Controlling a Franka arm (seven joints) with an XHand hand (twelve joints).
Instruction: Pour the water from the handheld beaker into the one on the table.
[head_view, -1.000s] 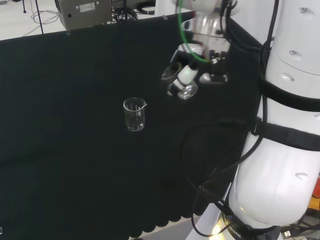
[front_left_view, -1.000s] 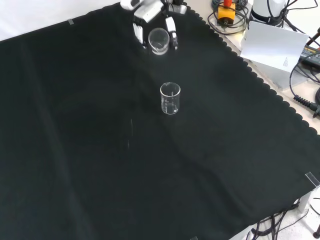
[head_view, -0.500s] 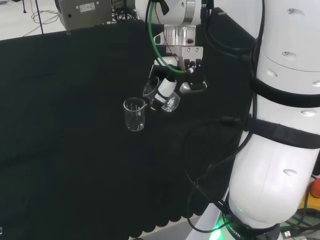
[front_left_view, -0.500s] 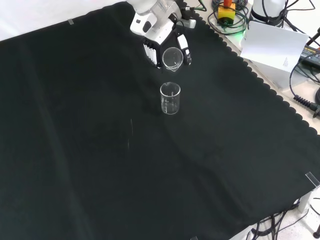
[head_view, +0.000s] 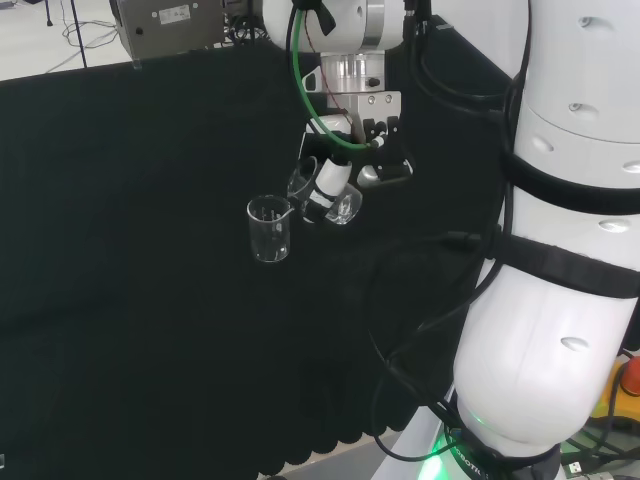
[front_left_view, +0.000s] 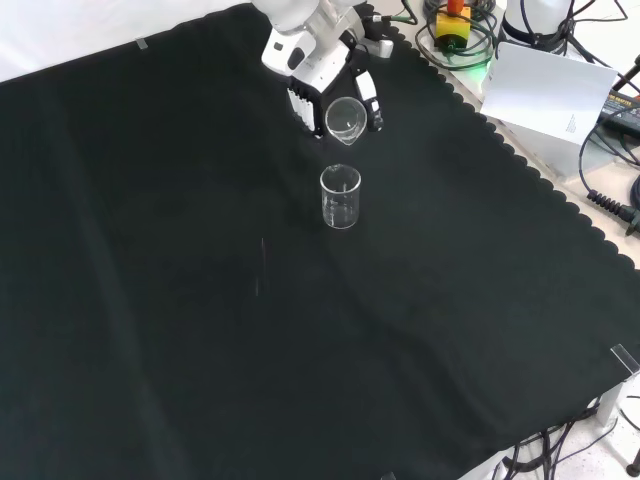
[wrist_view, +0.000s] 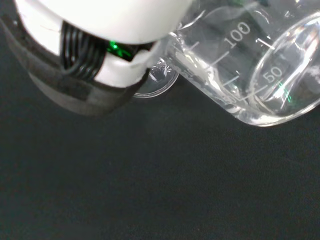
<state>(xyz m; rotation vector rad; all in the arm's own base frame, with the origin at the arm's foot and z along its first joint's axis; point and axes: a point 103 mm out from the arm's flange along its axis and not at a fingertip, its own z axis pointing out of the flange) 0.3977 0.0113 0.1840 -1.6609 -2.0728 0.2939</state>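
A clear glass beaker (head_view: 269, 229) stands upright on the black cloth (head_view: 120, 250); in the front view the same standing beaker (front_left_view: 340, 196) is near the middle top. My hand (head_view: 330, 180) is curled round a second clear beaker (head_view: 325, 196), tilted with its mouth toward the standing one, just right of it in the head view. From the front, the held beaker (front_left_view: 345, 119) hangs a little above and behind the standing one, between the fingers (front_left_view: 300, 103). The wrist view has the held beaker (wrist_view: 245, 65) close up, tilted, with the standing beaker's rim (wrist_view: 157, 80) beyond a finger (wrist_view: 95, 65).
The arm's white links (head_view: 560, 250) rise at the right of the head view. Off the cloth's scalloped edge in the front view lie a white box (front_left_view: 545, 100), cables (front_left_view: 615, 200) and a yellow device (front_left_view: 452, 25).
The hand with the tilted beaker came toward the standing beaker from the head view's right, most of it in the first half second. It now hangs just beside it.
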